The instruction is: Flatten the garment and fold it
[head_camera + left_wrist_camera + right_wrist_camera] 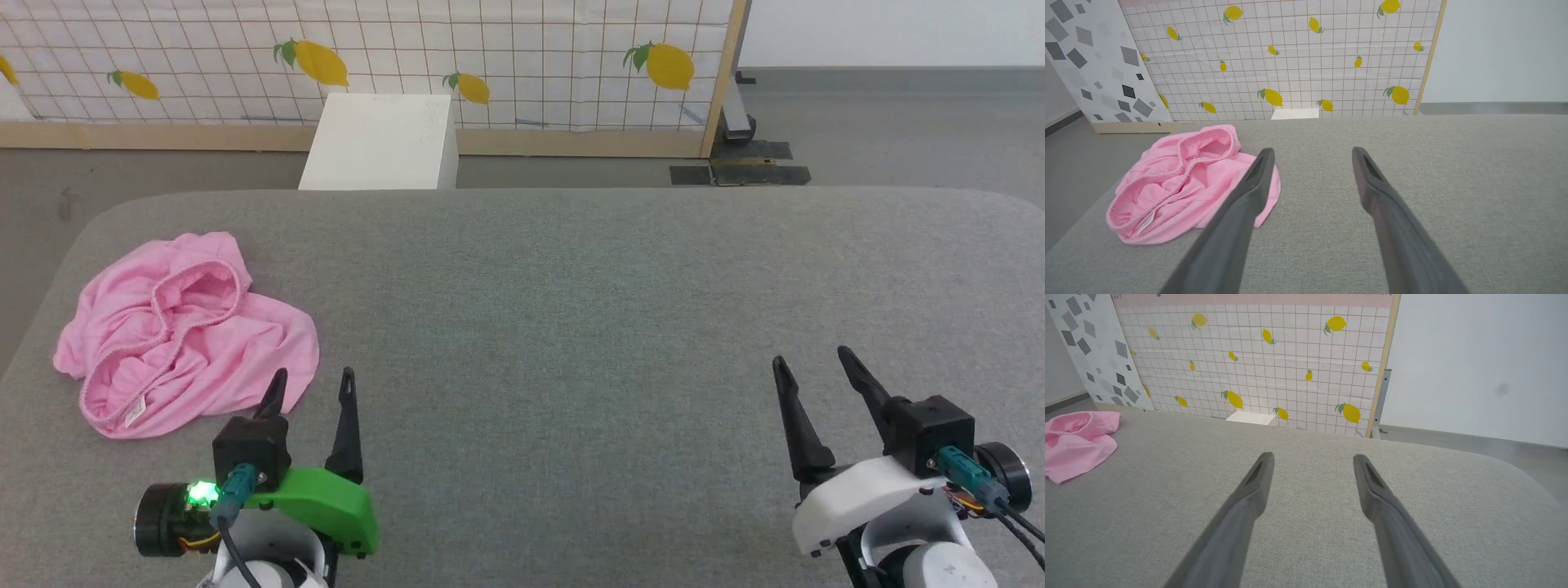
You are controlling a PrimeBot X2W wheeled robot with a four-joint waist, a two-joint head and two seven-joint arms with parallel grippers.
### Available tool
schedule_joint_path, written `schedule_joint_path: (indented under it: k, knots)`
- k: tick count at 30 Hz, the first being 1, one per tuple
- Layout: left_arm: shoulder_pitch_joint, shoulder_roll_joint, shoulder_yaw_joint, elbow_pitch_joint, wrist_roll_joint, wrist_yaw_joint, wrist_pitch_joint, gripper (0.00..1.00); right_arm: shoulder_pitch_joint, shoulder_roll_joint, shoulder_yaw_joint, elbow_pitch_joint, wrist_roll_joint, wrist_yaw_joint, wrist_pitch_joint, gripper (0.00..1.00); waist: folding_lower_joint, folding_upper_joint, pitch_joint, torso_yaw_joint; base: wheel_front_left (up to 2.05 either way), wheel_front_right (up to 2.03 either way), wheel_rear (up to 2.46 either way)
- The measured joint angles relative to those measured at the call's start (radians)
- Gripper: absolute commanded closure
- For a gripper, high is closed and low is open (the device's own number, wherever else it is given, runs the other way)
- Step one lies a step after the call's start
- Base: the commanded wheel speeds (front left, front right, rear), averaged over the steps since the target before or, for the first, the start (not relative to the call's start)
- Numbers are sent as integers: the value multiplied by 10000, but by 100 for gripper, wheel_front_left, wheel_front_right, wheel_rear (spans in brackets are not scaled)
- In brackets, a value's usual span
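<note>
Left end effector first: its two dark fingers are spread wide, nothing between them, poised over the grey surface at the near left. Over to the right end effector, same story: fingers wide apart, empty, above bare grey cloth at the near right, well apart from the other.

Now the tricky part. In the left wrist view the left-hand finger crosses in front of the garment's near corner and hides that edge, but the finger hangs above the cloth. From the head view, that fingertip sits right at the garment's near-right edge. In the right wrist view the garment is cut off by the left border.

The garment itself is light pink, thin and soft, crumpled in a loose heap at the far-left part of the surface, close to its left edge. A gathered elastic hem loops across the top, open like a mouth. A small white tag lies at the near edge; its print is too small to read.

Beyond the surface stand a white box and a gridded screen printed with lemons. Dark lettering along the screen's top in the right wrist view is clipped and unreadable.
</note>
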Motion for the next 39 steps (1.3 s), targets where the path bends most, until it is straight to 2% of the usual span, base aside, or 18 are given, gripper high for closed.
schedule_joint_path:
  k: [19,39]
  knots:
    - [0,0,-88,90,-180,253,-401,0,0,0,-36,368,424,0,-384,0,0,0,21,485,0,0,0]
    - [9,0,-134,303,-286,518,-761,0,5,0,-44,771,740,0,-794,0,0,0,55,1696,0,0,0]
